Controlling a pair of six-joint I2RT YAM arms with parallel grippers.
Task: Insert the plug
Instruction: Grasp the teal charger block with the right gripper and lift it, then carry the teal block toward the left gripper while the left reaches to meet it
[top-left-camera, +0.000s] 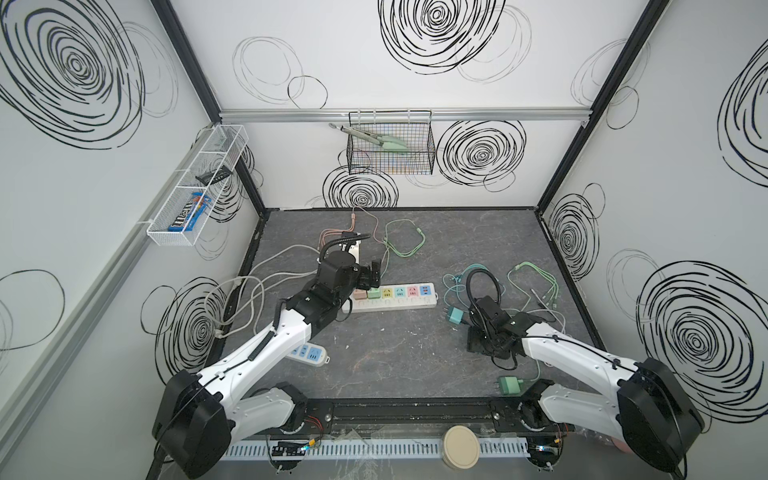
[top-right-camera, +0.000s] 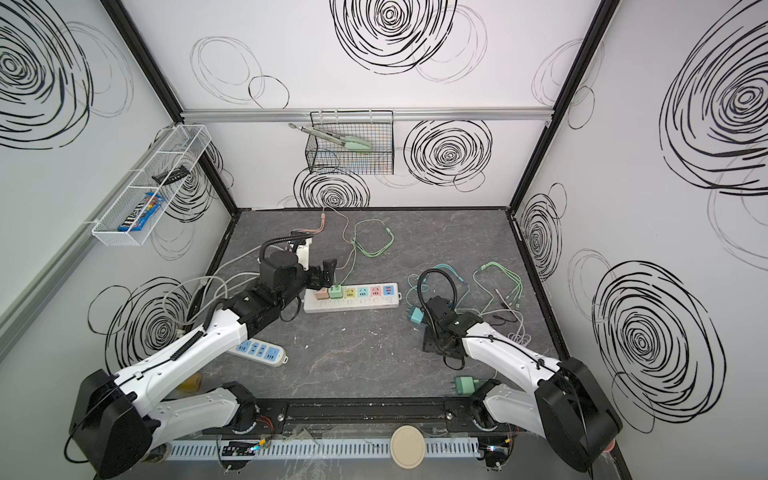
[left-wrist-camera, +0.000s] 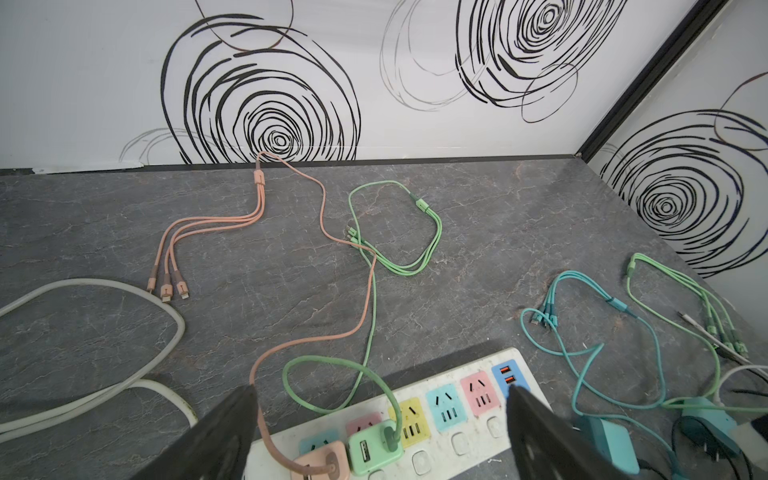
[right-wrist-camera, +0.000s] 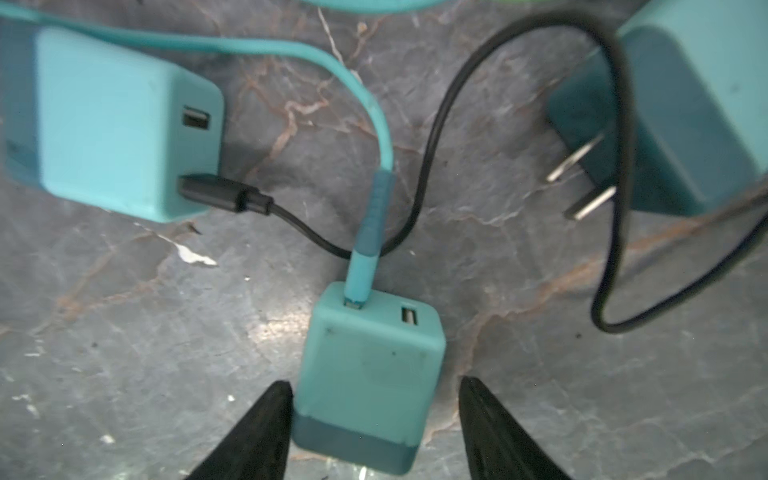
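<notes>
A teal USB charger plug (right-wrist-camera: 370, 365) lies on the right side of the grey marbled tabletop (top-left-camera: 415, 361). It sits between the parted jaws of the right gripper (right-wrist-camera: 374, 382), not clamped. The white power strip (top-left-camera: 399, 306) lies at centre. The left gripper (left-wrist-camera: 380, 388) hovers spread wide over the strip's left end. White walls (top-left-camera: 582, 62) carry black scribbled swirls.

Grey table (top-left-camera: 395, 357), white power strip (top-left-camera: 399, 306), teal charger (top-left-camera: 455, 316), cables (left-wrist-camera: 258, 179)

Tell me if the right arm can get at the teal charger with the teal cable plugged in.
Probably yes: the right claw straddles the teal charger, jaws apart on either side, nothing between.
</notes>
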